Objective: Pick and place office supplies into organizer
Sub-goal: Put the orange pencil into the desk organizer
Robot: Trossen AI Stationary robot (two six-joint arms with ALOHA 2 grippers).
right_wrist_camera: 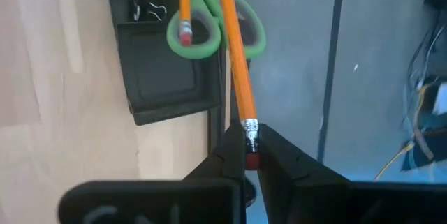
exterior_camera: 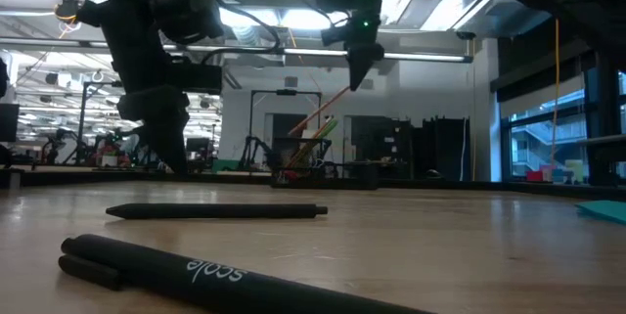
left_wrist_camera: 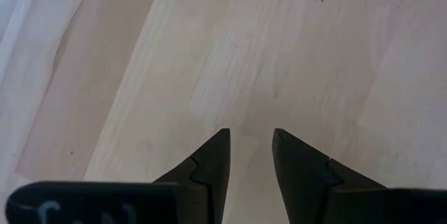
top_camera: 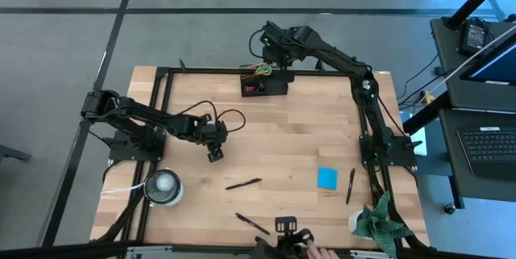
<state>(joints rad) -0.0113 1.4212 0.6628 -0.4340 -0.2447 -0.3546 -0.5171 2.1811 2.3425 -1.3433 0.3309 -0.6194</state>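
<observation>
Gripping a pencil (right_wrist_camera: 236, 63) by its eraser, right gripper (right_wrist_camera: 251, 155), organizer (right_wrist_camera: 164, 77) holding scissors (right_wrist_camera: 209, 25), left gripper (left_wrist_camera: 250, 155) parted, empty.

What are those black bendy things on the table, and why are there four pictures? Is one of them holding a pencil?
They are two robot arms, each ending in a two-finger pincher tool. One camera looks down from above, one sits low on the table, and one rides on each arm's wrist. The right tool is pinching the eraser end of an orange pencil over the black organizer, where green-handled scissors already stand. The left tool is open and empty above bare wood. On the table lie three black pens, a blue note pad and a round white device with a cord.
</observation>
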